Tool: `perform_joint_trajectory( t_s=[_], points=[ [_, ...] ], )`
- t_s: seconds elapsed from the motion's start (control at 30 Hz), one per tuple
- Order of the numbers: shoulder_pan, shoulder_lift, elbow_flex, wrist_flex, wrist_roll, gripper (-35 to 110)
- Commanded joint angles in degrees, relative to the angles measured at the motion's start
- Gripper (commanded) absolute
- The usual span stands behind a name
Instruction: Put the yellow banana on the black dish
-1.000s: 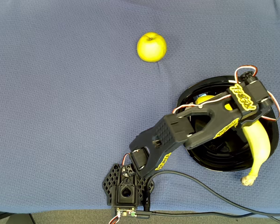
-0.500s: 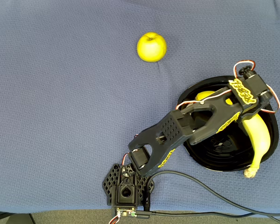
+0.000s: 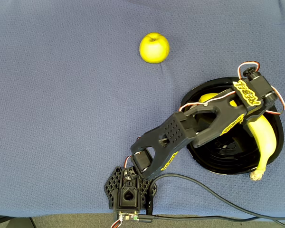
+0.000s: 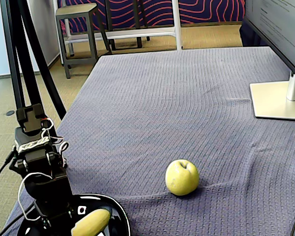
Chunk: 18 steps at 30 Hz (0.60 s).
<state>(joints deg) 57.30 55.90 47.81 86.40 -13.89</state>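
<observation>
Fingers (image 3: pixel 251 118): we cannot tell their spread; they sit on the yellow banana (image 3: pixel 265 140).
Banana: beneath the fingers, across the black dish (image 3: pixel 213 156), stem past the rim.

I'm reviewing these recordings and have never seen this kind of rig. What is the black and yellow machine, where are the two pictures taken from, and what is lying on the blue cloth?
The machine is a small black robot arm with yellow trim, bolted at the table's near edge. One picture looks straight down from above; the other stands low beside the table. On the blue cloth lie a round yellow-green apple and a glossy black shallow dish. A long curved yellow banana lies across the dish, its stem end over the rim. The arm's gripper sits over the banana; whether its jaws are clamped is hidden. A monitor stand is at the far side.
</observation>
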Motion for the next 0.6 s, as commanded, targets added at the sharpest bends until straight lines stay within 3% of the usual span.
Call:
perform_joint_trajectory(
  t_s=[0.0,0.57],
  points=[
    [0.0,0.4,-2.0,-1.8,-0.1,10],
    [0.4,0.3,1.0,-2.6,-1.8,23]
  ],
)
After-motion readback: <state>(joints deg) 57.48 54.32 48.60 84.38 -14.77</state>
